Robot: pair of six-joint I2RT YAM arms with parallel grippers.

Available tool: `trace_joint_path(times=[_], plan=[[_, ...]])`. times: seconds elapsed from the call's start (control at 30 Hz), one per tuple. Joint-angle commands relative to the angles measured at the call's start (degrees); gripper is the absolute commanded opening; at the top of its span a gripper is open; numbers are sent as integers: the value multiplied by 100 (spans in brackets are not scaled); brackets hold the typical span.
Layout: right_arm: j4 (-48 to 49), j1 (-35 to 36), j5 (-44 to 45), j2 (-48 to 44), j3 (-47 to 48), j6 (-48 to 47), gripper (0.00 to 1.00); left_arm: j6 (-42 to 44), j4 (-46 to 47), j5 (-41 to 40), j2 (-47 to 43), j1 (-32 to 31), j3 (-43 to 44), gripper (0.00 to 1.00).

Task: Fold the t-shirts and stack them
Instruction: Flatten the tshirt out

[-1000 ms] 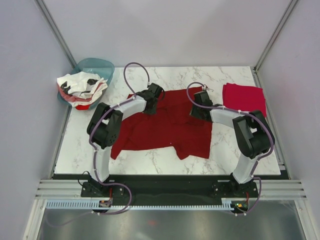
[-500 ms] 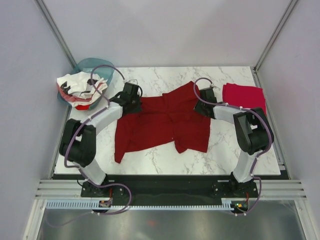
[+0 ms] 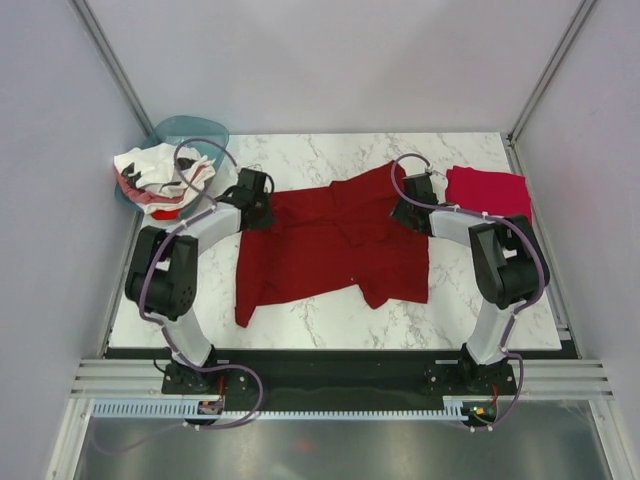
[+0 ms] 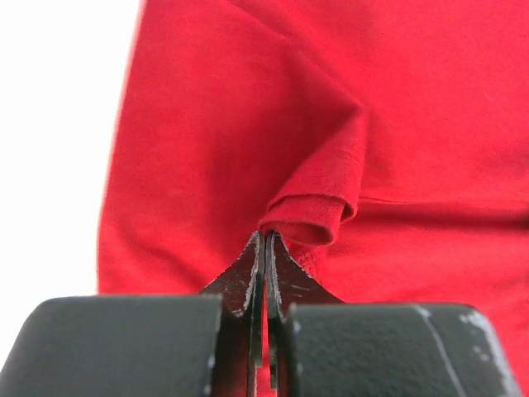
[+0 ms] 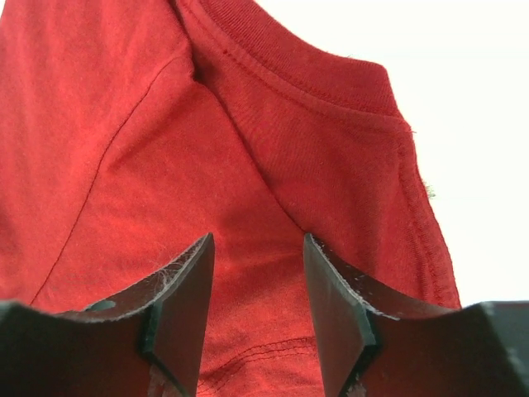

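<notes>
A dark maroon t-shirt [image 3: 335, 245] lies spread out in the middle of the marble table [image 3: 330, 320]. My left gripper [image 3: 262, 208] is at its upper left edge. In the left wrist view the jaws [image 4: 264, 236] are shut, pinching a rolled fold of the red cloth [image 4: 314, 219]. My right gripper [image 3: 403, 212] is at the shirt's upper right edge. In the right wrist view it [image 5: 256, 240] is open, with its jaws apart over the cloth near the collar [image 5: 289, 66]. A folded crimson-pink t-shirt [image 3: 490, 190] lies at the far right. White t-shirts with black and red marks [image 3: 155, 178] are piled at the far left.
A teal plastic basin [image 3: 190, 130] stands at the back left corner under the white pile. Grey enclosure walls and metal posts stand round the table. Both arm bases sit on the black rail at the near edge.
My left arm moved a little to the left. My right gripper shifted slightly towards the back right.
</notes>
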Motion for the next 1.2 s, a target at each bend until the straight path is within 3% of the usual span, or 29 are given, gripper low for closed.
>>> trace_joint_path(times=[0.0,0.1,0.23,0.43,0.6,0.83,1.03,1.07,1.1,1.13,1.17], plan=[[-683,-214,187,284,-177,42,55,-505,619,133,-784,461,-549,2],[-701,-442,274,161,-353,324,48,-646,839,-261,-1488,558,-1024,2],[-639,-688,581,-120,-731,587,48,-770,1068,-780,-2148,584,-1446,2],[-560,-908,820,-524,-1126,904,45,-1093,964,-773,-1737,987,-1404,2],[-288,-997,925,-1060,-1548,1211,43,-1420,507,-342,-963,1516,-736,2],[-94,-1014,829,-1448,-1821,1212,46,-377,-161,-527,152,1543,1160,2],[-42,-997,583,-1386,-1733,1133,50,30,-583,-525,822,1543,2207,3],[-24,-997,574,-1412,-1733,1115,50,56,-679,-613,874,1543,2288,6],[-15,-988,574,-1412,-1725,1098,52,56,-811,-710,962,1543,2384,14],[-24,-971,565,-1439,-1716,1080,52,48,-1064,-772,1032,1543,2472,40],[-7,-953,539,-1448,-1698,1036,53,48,-1215,-816,1094,1543,2682,47]])
